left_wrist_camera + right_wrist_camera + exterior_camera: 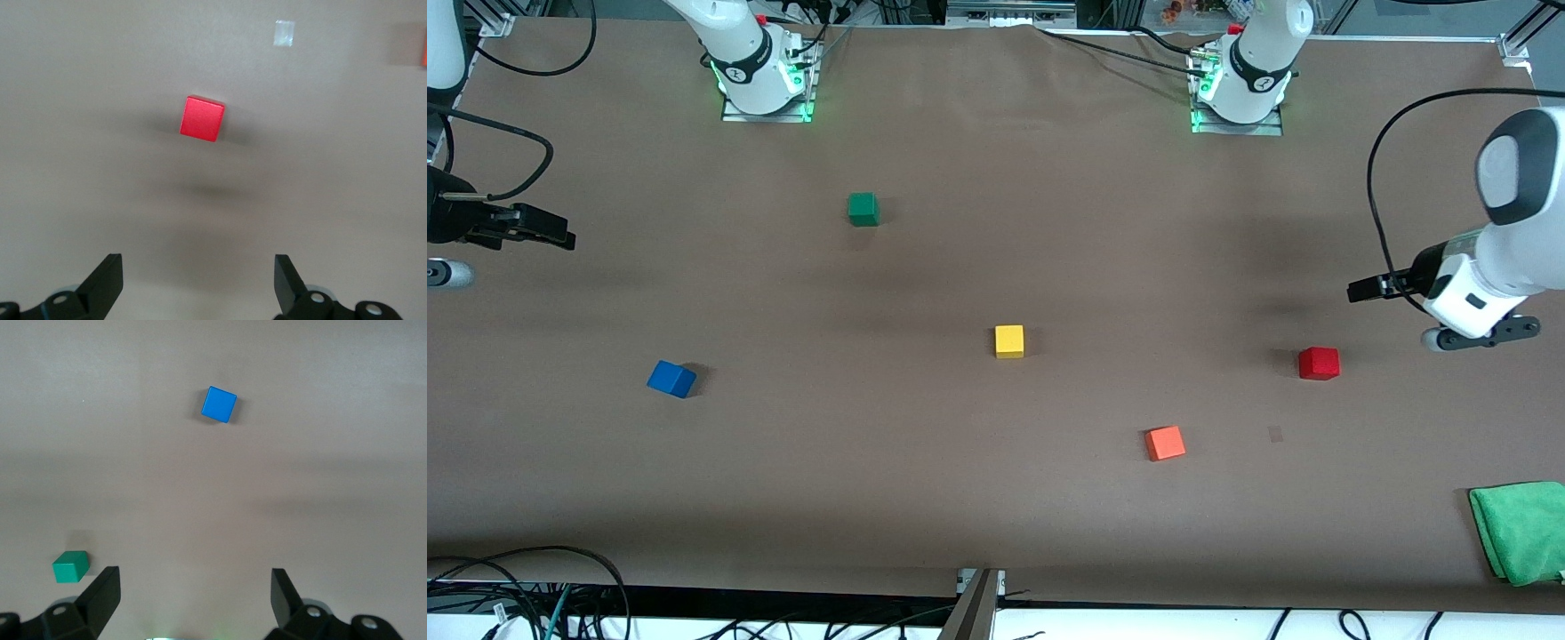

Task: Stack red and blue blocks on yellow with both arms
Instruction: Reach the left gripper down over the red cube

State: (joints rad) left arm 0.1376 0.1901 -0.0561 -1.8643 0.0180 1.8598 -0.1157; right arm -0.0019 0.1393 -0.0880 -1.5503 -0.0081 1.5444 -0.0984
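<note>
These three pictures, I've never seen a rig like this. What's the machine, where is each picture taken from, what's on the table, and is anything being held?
Two white robot arms stand at a brown table. The wide picture looks down from a high camera facing them. The other two come from cameras on the arms' wrists, so the black prongs at their lower edge are gripper fingers.

The left gripper hangs open over the table near the red block, and the right gripper hangs open near the blue block. Neither holds anything.

Also lying on the table, all apart: the yellow block in the middle, a green block, an orange block and a green cloth.
</note>
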